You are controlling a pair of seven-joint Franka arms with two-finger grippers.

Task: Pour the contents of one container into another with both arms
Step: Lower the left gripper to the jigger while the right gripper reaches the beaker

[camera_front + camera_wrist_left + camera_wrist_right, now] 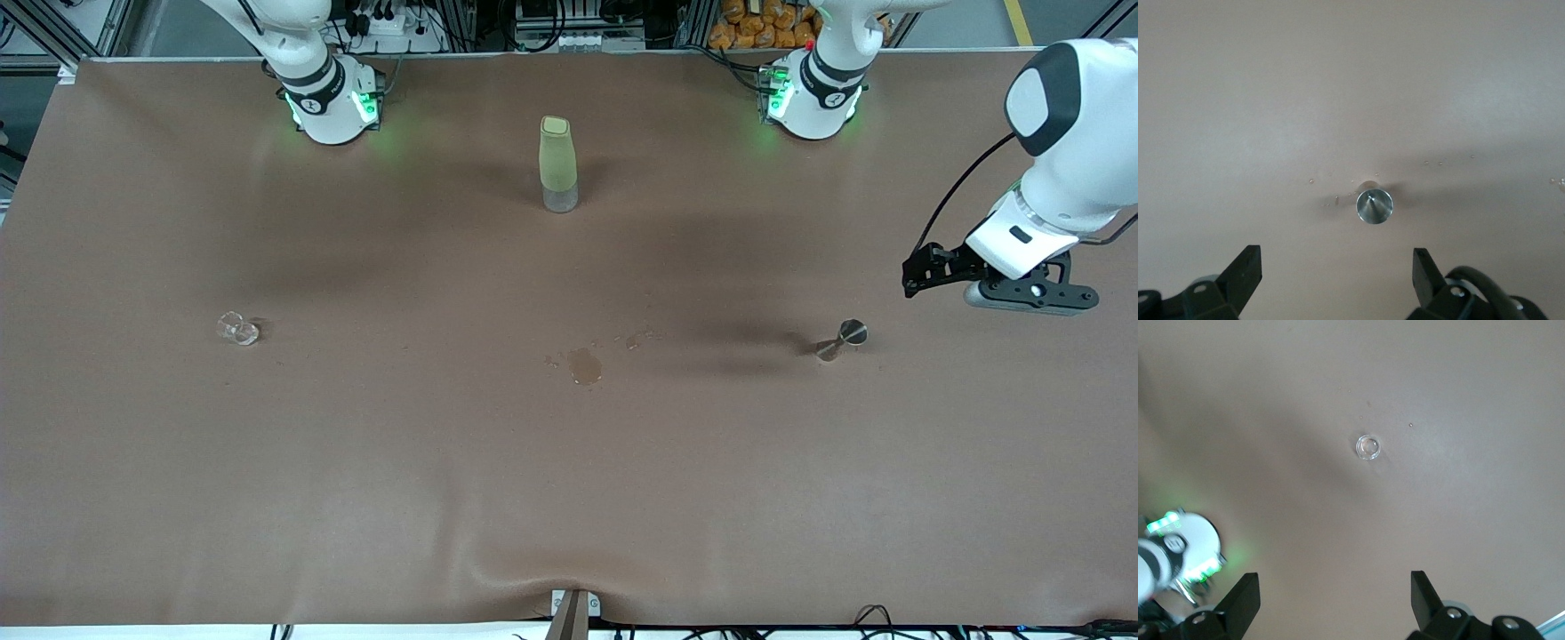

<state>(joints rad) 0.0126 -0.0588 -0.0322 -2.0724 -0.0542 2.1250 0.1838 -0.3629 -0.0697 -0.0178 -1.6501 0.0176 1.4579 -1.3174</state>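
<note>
Both grippers hang wide open and empty: left gripper (pixel 1337 270) over the steel jigger (pixel 843 339), right gripper (pixel 1335 593) high over the glass cup (pixel 237 329). Either tiny piece could tip under an off-centre grasp, spilling onto the tabletop (pixel 444 462).

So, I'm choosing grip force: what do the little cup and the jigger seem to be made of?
The cup looks like clear glass, perhaps plastic: the brown table shows through it and its rim glints. The jigger looks like polished steel: silvery, with mirror-bright highlights inside its cone in the left wrist view. Both look hard and smooth.
</note>
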